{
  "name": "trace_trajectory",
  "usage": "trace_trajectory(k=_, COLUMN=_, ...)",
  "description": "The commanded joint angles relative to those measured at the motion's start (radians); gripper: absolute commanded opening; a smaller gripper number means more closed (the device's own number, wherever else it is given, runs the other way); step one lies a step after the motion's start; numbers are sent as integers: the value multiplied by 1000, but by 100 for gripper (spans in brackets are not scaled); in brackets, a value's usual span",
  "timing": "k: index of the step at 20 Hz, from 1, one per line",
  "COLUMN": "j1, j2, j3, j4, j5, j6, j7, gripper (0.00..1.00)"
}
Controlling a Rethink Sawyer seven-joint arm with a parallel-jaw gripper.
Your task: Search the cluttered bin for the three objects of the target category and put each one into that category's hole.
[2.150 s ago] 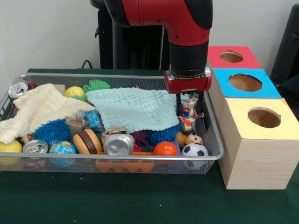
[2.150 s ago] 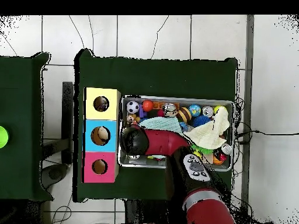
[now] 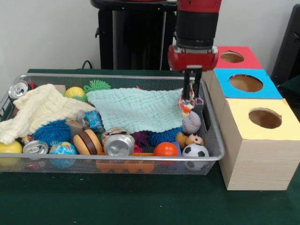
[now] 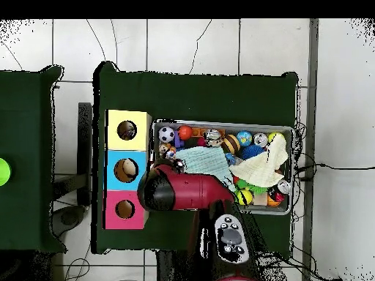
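Observation:
The silver wire-mesh bin (image 3: 140, 159) lies on the green table, full of toys; it also shows in the overhead view (image 4: 220, 123). My gripper (image 3: 192, 97) hangs over the bin's right end, shut on a small soft multicoloured piece (image 3: 186, 107), which sits just above the toys. The yellow-surround hole (image 3: 265, 118) is in the large pale wooden box (image 3: 255, 159) right of the bin, and also shows in the overhead view (image 4: 127, 130). In the overhead view the red arm (image 4: 183, 189) hides the gripper. A small blue patterned wad (image 3: 93, 120) lies mid-bin.
A mint cloth (image 3: 136, 108) and a cream cloth (image 3: 40, 110) cover much of the bin. Silver cans (image 3: 119, 144), a baseball (image 3: 191, 123), a small football (image 3: 195, 151) and a fuzzy blue ball (image 3: 51, 131) lie around. Blue-hole (image 3: 246, 83) and red-hole (image 3: 232, 57) boxes stand behind the yellow one.

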Motion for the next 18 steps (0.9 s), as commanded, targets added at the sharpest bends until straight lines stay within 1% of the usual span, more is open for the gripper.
trace_trajectory(k=1, j1=-48, j2=-225, j3=69, j4=72, j5=85, j6=293, j7=87, gripper=0)
trace_trajectory(k=2, j1=-45, j2=-237, j3=68, j4=72, j5=85, j6=303, j7=85, gripper=0)
trace_trajectory(k=3, j1=-47, j2=-257, j3=72, j4=72, j5=96, j6=334, j7=83, gripper=0)
trace_trajectory(k=6, j1=-40, j2=-277, j3=70, j4=53, j5=111, j6=388, j7=85, gripper=0)
trace_trajectory(k=9, j1=-36, j2=-301, j3=73, j4=60, j5=126, j6=398, j7=93, gripper=0)
trace_trajectory(k=13, j1=8, j2=-320, j3=51, j4=58, j5=142, j6=413, j7=145, gripper=0)
trace_trajectory(k=18, j1=78, j2=-315, j3=9, j4=47, j5=152, j6=406, j7=217, gripper=0)
